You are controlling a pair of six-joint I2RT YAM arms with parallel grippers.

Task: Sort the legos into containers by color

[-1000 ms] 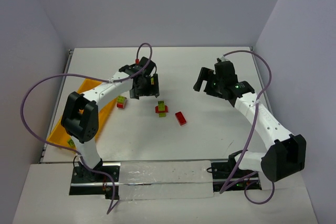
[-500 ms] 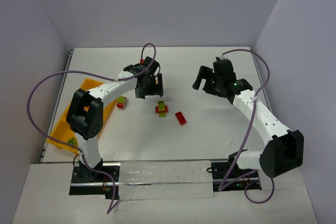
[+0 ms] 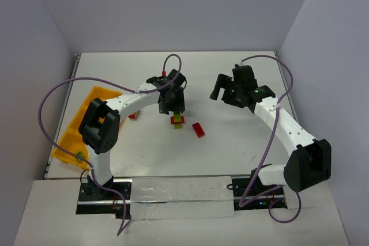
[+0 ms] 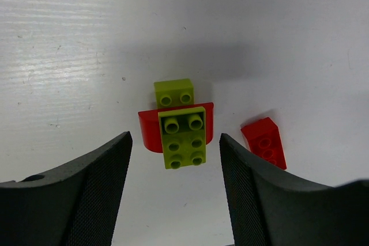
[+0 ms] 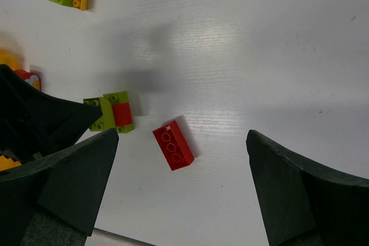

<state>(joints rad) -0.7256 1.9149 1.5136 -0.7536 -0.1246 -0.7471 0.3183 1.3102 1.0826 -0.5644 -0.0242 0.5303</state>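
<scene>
At the far left, the long, shallow orange-yellow plastic tray [image 3: 92,99] lies at an angle along the edge of the white counter [image 3: 230,159]. A small lime-green brick [image 3: 78,155] appears to sit in its nearest compartment. Just right of the tray, a small red piece [image 3: 132,117] shows beside the left arm, mostly hidden by it. Further right, the left gripper [image 3: 174,106] hangs directly over the lime-green-and-red plastic clump [image 3: 177,120]. The left wrist view shows its jaws closing and standing on either side of the clump, with bare counter between each of the pads [image 4: 109,182] and the bricks, so nothing is held. The clump is a lime-green brick pressed onto a round-edged red one, with a smaller lime-green brick at its far end. Just to its right, and apart from it, lies a loose red rectangular plastic brick [image 3: 198,130]. Rightmost, the right gripper [image 3: 225,93] hovers above the counter, spread wide and empty. The step in hand looks like the pick of the mixed clump. The next move probably calls for the left gripper to settle lower and clench squarely across the red brick's flanks without nudging the loose red brick. Since the clump holds two colours, it will likely need pulling apart, perhaps with the right gripper's help, before either colour goes into a compartment.
</scene>
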